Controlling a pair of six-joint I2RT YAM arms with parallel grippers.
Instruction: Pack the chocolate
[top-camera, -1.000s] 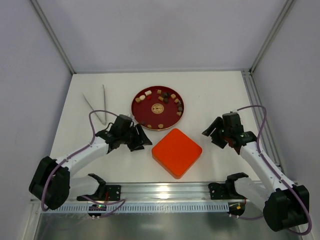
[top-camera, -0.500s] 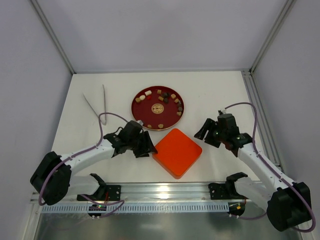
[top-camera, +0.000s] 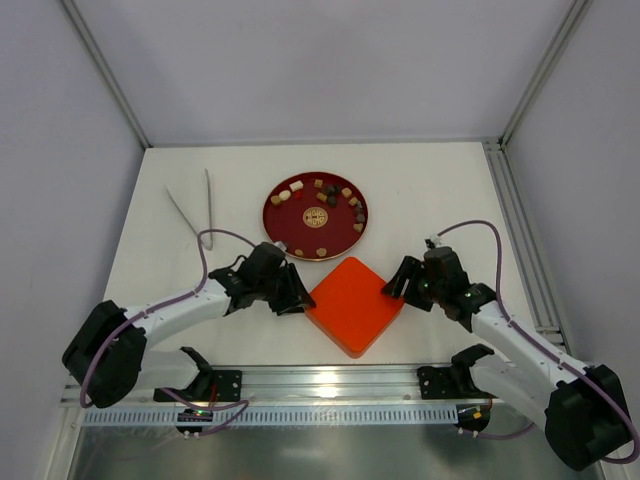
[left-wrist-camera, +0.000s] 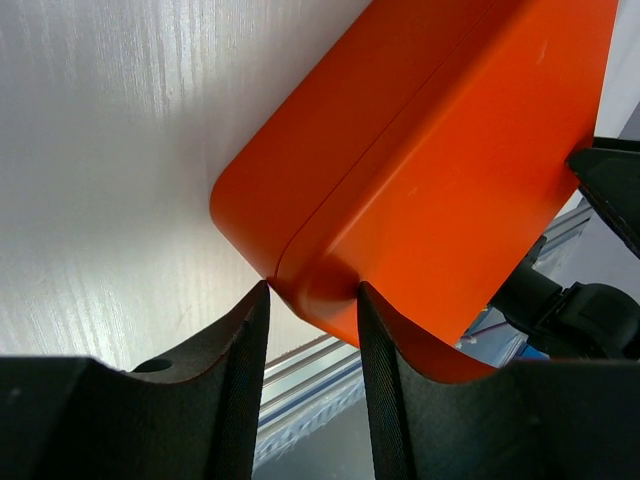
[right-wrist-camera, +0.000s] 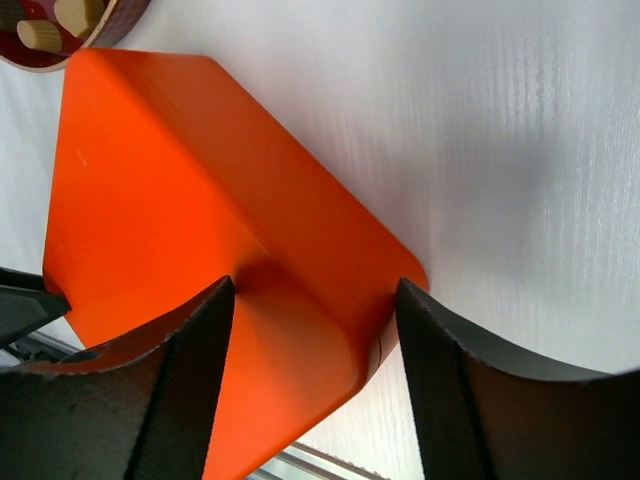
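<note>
**A:** Where is the chocolate (top-camera: 284, 197) lying?

**B:** It is sitting on the round red plate (top-camera: 290, 230), toward the back of the counter (top-camera: 450, 190). Dark brown, light brown and cream pieces are lying loose, mostly along the plate's far rim, with a few near its front edge.

**A:** And the orange box (top-camera: 352, 305)?

**B:** It is resting just in front of the plate with its lid on. It is turned like a diamond, so one corner is pointing at the arms' bases.

**A:** What is the left gripper (top-camera: 298, 298) doing?

**B:** It is reaching in low from the left. Its jaws are pinching the box's left corner, one on each side, both touching the orange wall.

**A:** And the right gripper (top-camera: 397, 283)?

**B:** It is sitting at the opposite corner. Its jaws are standing wide apart and straddling the box's right corner.

**A:** Is anything else lying on the counter?

**B:** A pair of pale tongs (top-camera: 208, 205) is lying at the back left, its legs spreading away from the arms. It is well apart from the box and from both grippers.
</note>
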